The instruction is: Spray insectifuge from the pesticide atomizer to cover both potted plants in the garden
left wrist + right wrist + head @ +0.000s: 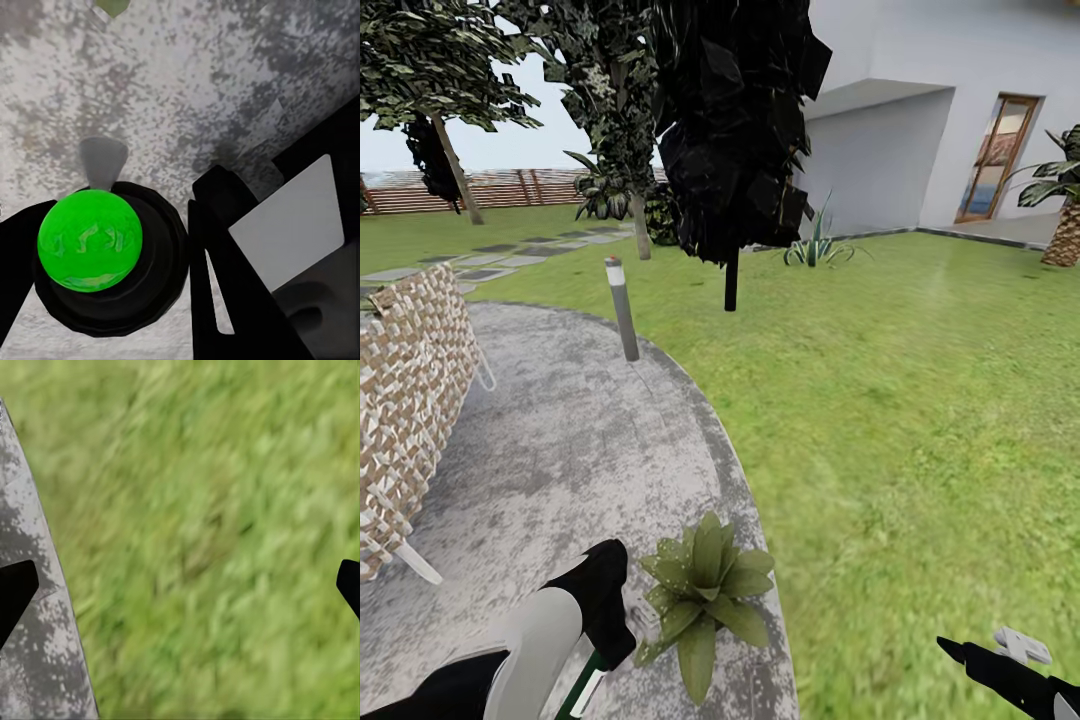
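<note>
One potted plant (701, 587), a low rosette of broad green leaves with pale speckles, sits on the grey paving (580, 450) close to the lawn edge; its pot is hidden under the leaves. Just left of it my left gripper (603, 640) is shut on the pesticide atomizer (587, 688). In the left wrist view the atomizer (90, 240) shows as a bright green ball on a black round body with a grey nozzle pointing at the paving, held between black fingers (225, 255). My right gripper (985, 650) hangs open over the grass (180, 585).
A wicker seat (410, 400) stands at the left on the paving. A grey bollard light (622, 308) marks the paving edge. Farther off are a dark tree (730, 150), a spiky striped plant (815, 248), a palm (1065, 220), the wooden fence (510, 188) and the house door (997, 157).
</note>
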